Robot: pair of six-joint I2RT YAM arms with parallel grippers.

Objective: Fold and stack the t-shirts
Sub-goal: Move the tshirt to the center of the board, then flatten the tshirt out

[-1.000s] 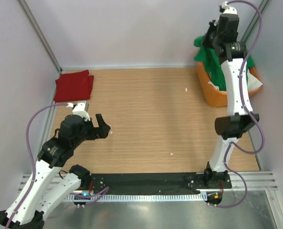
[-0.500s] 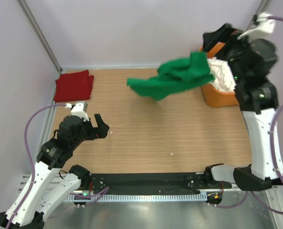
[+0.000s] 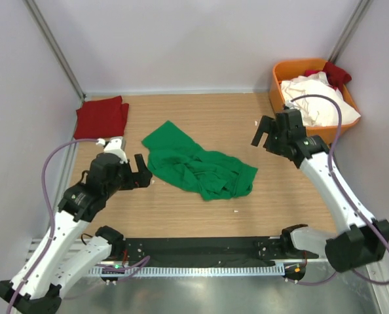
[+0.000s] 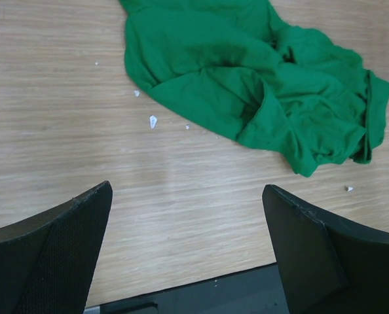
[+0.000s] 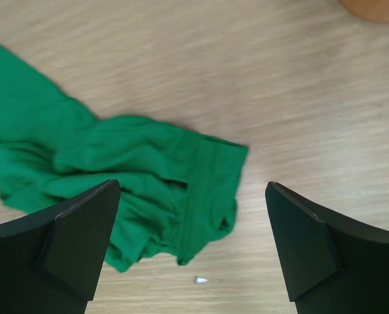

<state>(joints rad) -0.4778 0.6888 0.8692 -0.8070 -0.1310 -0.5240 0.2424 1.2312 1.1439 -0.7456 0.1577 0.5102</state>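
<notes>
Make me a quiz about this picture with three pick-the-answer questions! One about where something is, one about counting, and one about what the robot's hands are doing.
1. Where is the green t-shirt?
A. draped over an arm
B. crumpled on the table between the two arms
C. hung on the wall

2. How many shirts lie outside the orange bin?
A. one
B. two
C. four

3. The left gripper and right gripper have jaws that are:
A. both open and empty
B. both shut on cloth
C. one open, one shut

Answers:
1 B: it lies bunched on the wood.
2 B: the green one and the folded dark red shirt in the far left corner.
3 A: both wrist views show wide gaps holding nothing.
</notes>
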